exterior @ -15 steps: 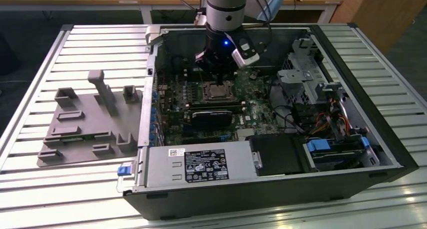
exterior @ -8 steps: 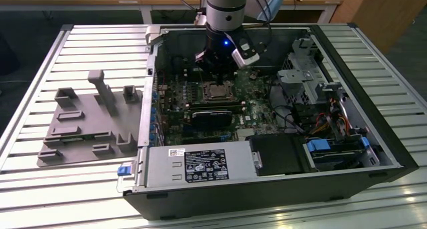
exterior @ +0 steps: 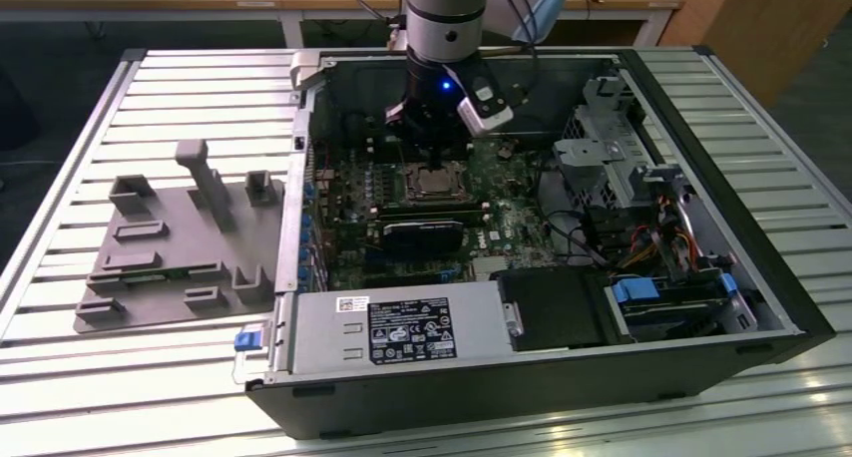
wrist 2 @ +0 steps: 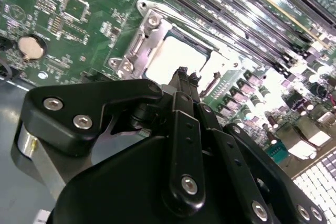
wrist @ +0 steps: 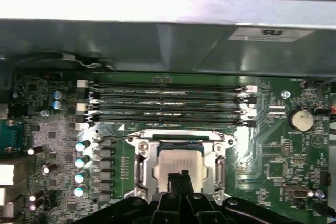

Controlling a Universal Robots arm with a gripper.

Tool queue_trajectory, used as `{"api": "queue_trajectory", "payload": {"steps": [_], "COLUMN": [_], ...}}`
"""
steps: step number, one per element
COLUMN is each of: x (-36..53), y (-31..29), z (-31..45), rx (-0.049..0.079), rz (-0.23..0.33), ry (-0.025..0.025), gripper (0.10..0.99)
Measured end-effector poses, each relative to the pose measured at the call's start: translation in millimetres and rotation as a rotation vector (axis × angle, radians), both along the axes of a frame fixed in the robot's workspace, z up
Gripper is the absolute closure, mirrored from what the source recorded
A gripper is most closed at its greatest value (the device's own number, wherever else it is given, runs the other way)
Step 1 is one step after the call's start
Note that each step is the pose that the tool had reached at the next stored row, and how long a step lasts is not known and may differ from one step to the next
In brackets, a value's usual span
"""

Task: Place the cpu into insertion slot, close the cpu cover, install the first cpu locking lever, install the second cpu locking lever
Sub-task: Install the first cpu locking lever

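The cpu (wrist: 176,162) (wrist 2: 170,59) (exterior: 429,185), a flat silver-grey square, lies in its socket on the green motherboard (wrist: 273,156). The silvery cpu cover (wrist: 143,165) (wrist 2: 143,40) lies flat around it, framing its top. A thin metal locking lever (wrist: 118,138) (wrist 2: 157,8) runs along one edge of the socket. My gripper (wrist: 178,178) (wrist 2: 184,74) (exterior: 433,156) hangs straight over the cpu, its two black fingertips pressed together and shut on nothing. How far the tips stand above the chip cannot be judged.
The motherboard sits inside an open black computer case (exterior: 745,307) on a slatted table (exterior: 80,377). Several memory slots (wrist: 168,106) run beside the socket. A power supply (exterior: 399,332), drive bays and cables (exterior: 639,228) crowd the case. A grey fixture (exterior: 174,247) lies at the exterior view's left.
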State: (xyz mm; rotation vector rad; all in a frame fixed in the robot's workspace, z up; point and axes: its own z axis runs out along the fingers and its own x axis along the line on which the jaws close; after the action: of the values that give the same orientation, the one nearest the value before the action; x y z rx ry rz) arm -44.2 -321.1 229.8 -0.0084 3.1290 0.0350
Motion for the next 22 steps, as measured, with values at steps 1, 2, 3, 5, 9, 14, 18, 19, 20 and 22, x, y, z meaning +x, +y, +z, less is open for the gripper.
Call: {"api": "queue_trajectory", "payload": {"steps": [1, 2, 3, 5, 9, 14, 18, 19, 20, 22], "x": [-2.2, -5.1, -7.8, -13.5, -24.4, -36.9, -45.8, -47.9, -50.0, -52.2], "y": [0.0, 0.0, 0.0, 0.0, 0.0, 0.0, 0.0, 0.0, 0.0, 0.0], "z": [0.0, 0.0, 0.0, 0.0, 0.0, 0.0, 0.0, 0.0, 0.0, 0.2], "rx": [0.000, 0.000, 0.000, 0.000, 0.000, 0.000, 0.000, 0.000, 0.000, 0.000], "rz": [0.000, 0.000, 0.000, 0.000, 0.000, 0.000, 0.000, 0.000, 0.000, 0.000], "ry": [0.0000, 0.0000, 0.0000, 0.0000, 0.0000, 0.0000, 0.0000, 0.0000, 0.0000, 0.0000], "gripper": [0.984, 0.984, 0.984, 0.984, 0.984, 0.984, 0.984, 0.984, 0.984, 0.984]}}
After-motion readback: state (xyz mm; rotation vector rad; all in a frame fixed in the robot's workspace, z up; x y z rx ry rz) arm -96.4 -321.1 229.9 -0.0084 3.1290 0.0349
